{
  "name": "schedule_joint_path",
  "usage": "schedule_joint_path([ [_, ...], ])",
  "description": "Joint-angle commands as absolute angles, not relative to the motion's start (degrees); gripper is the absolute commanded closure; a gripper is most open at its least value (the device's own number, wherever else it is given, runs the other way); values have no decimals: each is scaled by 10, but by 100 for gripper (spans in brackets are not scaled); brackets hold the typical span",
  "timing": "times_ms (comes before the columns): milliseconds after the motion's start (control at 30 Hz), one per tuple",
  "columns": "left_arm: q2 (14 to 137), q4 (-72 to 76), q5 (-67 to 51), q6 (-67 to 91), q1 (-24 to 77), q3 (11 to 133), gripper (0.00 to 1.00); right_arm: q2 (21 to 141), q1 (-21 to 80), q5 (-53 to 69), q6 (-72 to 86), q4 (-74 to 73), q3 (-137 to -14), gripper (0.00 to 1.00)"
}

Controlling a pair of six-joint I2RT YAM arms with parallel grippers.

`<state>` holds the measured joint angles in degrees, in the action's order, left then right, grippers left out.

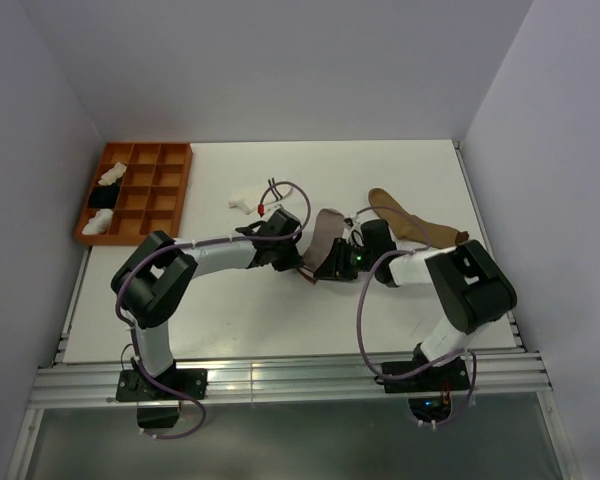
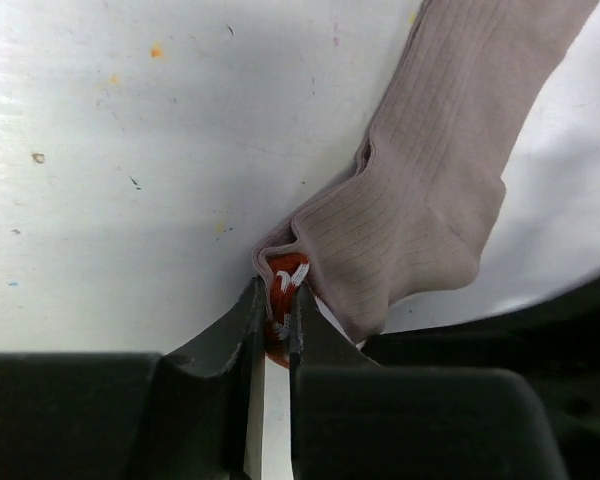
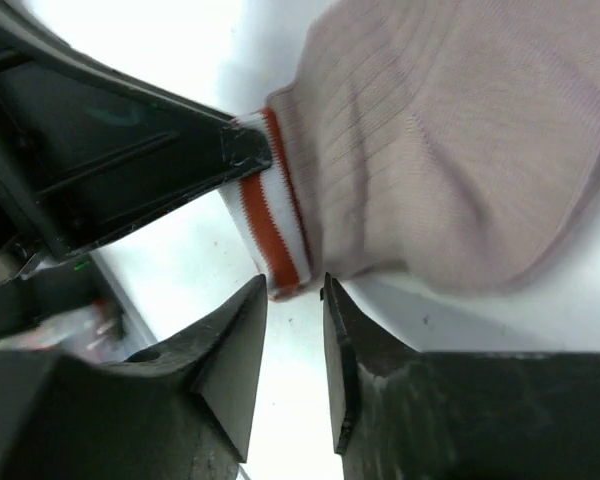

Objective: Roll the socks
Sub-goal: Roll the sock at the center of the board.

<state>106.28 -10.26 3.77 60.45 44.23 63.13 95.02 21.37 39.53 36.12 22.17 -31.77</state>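
Note:
The grey sock (image 1: pixel 326 238) lies stretched on the white table between both arms. Its red-striped white cuff (image 2: pixel 285 275) is pinched between the fingers of my left gripper (image 2: pixel 277 292), which is shut on it. In the right wrist view, my right gripper (image 3: pixel 295 288) stands slightly open just short of the cuff (image 3: pixel 270 225), with nothing between its jaws. A left finger (image 3: pixel 170 160) grips the cuff's far edge there. The tan-brown sock (image 1: pixel 412 222) lies at the right. The short white sock (image 1: pixel 243 201) lies behind the left arm.
An orange compartment tray (image 1: pixel 170 185) stands at the back left, holding white bundles (image 1: pixel 112 175) and a black one (image 1: pixel 102 197). Both wrists (image 1: pixel 280 232) (image 1: pixel 375 240) crowd close together over the table's middle. Walls close in the table on the left, back and right.

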Motion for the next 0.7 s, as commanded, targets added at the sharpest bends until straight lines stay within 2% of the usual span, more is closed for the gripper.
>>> schedule_joint_path([
  [0,1075,-188,83,561,446,664,100,849,255,244,284,152,-310,62],
  [167,1085,-215,85,534,452,693,100,759,361,21,201,127,-309,58],
  [233,1087,-217,84,528,454,700,100,744,405,-17,172,130,-309,57],
  [667,1096,-217,68,515,460,710,100,827,519,-123,82,156,-351,56],
])
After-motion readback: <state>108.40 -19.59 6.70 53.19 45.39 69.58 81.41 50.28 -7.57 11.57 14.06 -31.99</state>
